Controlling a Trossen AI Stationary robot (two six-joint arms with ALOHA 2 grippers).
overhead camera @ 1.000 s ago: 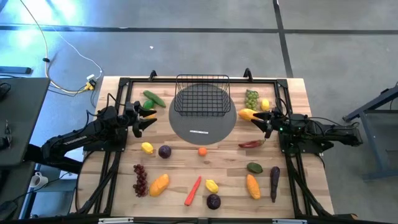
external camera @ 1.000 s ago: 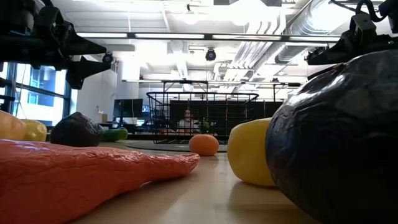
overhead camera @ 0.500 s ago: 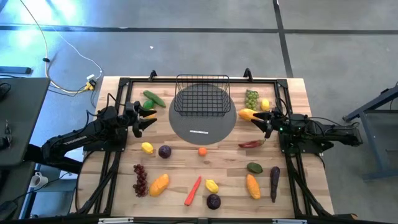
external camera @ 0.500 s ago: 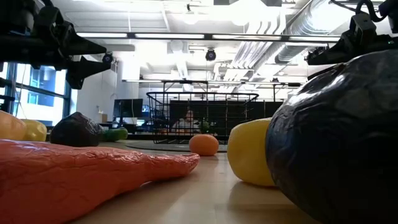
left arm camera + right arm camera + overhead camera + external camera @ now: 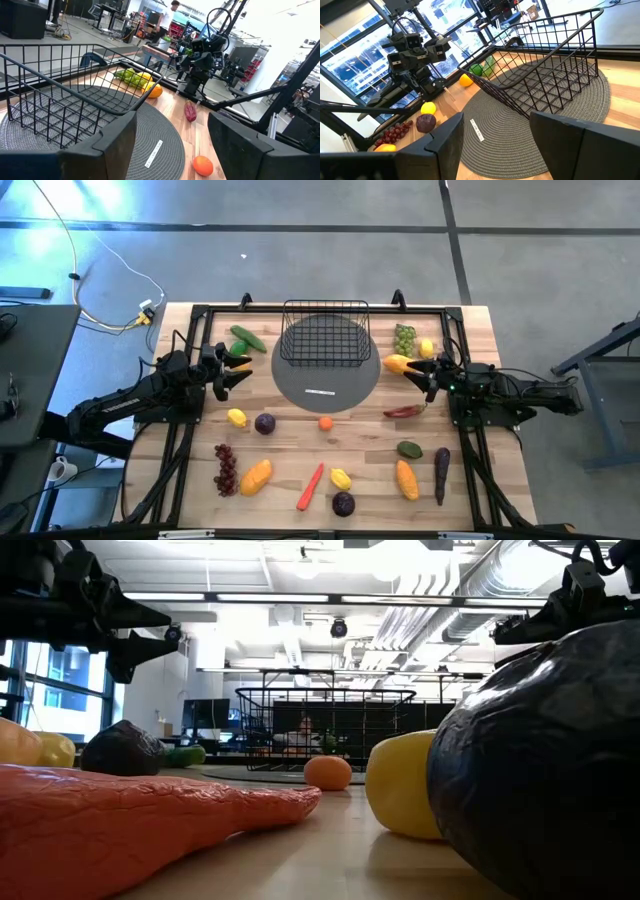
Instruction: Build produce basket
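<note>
Both claws, left claw (image 5: 234, 370) and right claw (image 5: 415, 370), hang spread apart, flanking the basket (image 5: 324, 332), whose inside the low view's mesh obscures.

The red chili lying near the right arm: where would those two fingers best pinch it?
Probably across the thick middle of the red chili, coming straight down from above. It lies flat on the table, long and thin with a tapering tip, and apart from other produce. The right gripper is open and closest, so its fingers should straddle the narrow width.

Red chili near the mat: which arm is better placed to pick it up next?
Right, probably. The red chili lies just beside the right gripper, jaws open; the left gripper waits across the grey mat.
</note>
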